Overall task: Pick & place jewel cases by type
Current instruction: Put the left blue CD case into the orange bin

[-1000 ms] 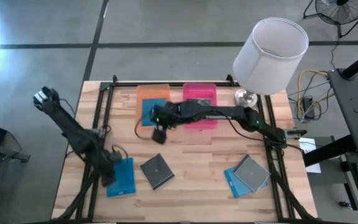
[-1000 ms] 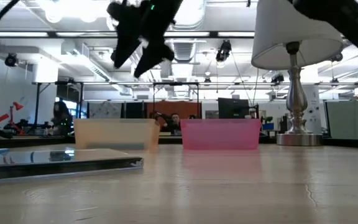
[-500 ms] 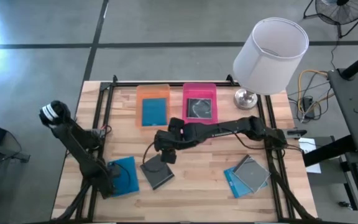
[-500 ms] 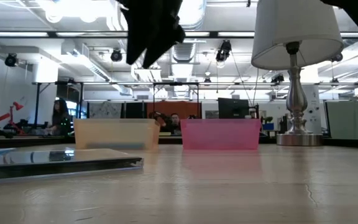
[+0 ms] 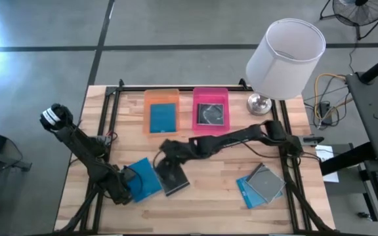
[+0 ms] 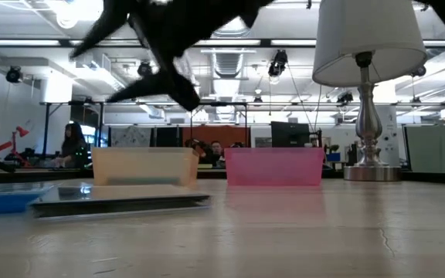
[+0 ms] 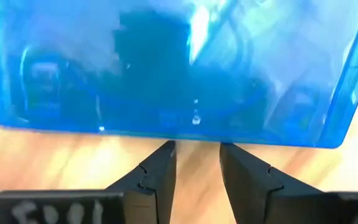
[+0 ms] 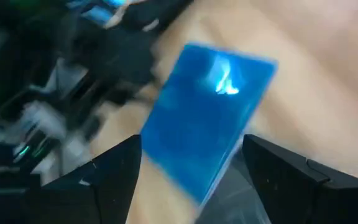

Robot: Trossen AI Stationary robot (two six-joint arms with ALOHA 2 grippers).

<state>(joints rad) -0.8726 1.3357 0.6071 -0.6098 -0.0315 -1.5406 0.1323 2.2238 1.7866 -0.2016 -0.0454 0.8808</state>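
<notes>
On the wooden tabletop [image 5: 209,190], near its front left, a bright blue square plastic jewel case [image 5: 143,179] is seen lying flat, with a grey, clear square jewel case [image 5: 173,177] touching its right edge. The left end effector [image 5: 125,190] is placed at the blue case's near edge; in the left wrist view its two dark fingers [image 7: 156,175] are slightly parted just short of that edge, with nothing gripped. The right end effector [image 5: 169,159] is held over the grey case, its fingers [image 8: 114,168] spread wide and empty. A second blue case [image 5: 163,118] is seen inside the translucent orange rectangular tray [image 5: 161,96], and a clear case showing a disc [image 5: 211,113] inside the translucent pink rectangular tray [image 5: 210,94]. At the front right a grey case [image 5: 266,182] is stacked on a blue one [image 5: 245,191]. A white-shaded lamp [image 5: 285,50] is stood at the back right.
</notes>
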